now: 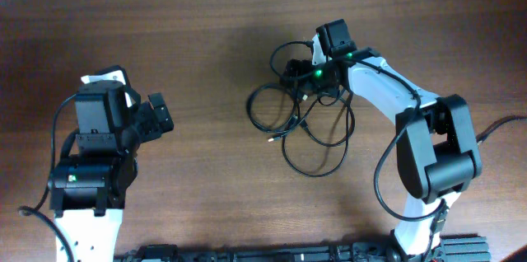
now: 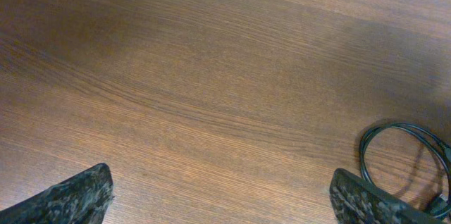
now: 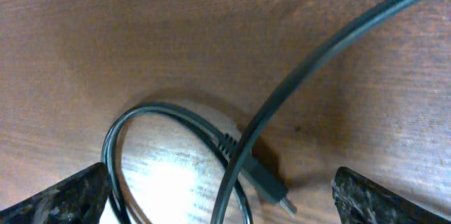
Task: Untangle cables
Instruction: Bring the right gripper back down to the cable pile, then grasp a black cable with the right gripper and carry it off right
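Observation:
The cables [image 1: 296, 119] are thin black cords lying in tangled loops at the table's middle right. My right gripper [image 1: 296, 74] is open, low over the tangle's top edge. In the right wrist view its fingers [image 3: 222, 197] flank a cable loop [image 3: 113, 139] and a small connector plug [image 3: 266, 180], with another cord [image 3: 317, 55] crossing diagonally over them. My left gripper [image 1: 160, 114] is open and empty at the left, well apart from the tangle. In the left wrist view its fingers [image 2: 222, 196] frame bare wood, and a cable loop [image 2: 363, 155] shows at the far right.
The brown wooden table [image 1: 206, 31] spans the view. The right arm's body [image 1: 436, 147] stands at the lower right and the left arm's base [image 1: 86, 180] at the lower left. A dark rail [image 1: 272, 254] runs along the front edge.

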Controlling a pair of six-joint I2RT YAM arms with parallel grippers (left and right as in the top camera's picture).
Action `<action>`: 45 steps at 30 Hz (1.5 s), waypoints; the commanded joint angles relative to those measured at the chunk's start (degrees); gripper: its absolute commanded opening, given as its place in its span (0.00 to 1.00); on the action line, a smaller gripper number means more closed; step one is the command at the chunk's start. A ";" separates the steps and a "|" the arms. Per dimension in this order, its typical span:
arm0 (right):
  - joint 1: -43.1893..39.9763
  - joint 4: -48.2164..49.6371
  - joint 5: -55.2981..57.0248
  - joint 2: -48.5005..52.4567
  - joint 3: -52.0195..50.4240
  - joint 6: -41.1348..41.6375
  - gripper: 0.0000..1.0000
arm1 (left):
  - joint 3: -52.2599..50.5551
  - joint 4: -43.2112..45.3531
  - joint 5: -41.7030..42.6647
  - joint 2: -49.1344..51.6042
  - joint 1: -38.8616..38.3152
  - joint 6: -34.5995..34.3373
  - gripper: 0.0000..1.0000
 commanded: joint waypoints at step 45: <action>2.75 0.07 -2.05 -22.69 50.12 -3.34 0.04 | 0.31 0.09 0.37 0.02 0.26 -0.96 0.99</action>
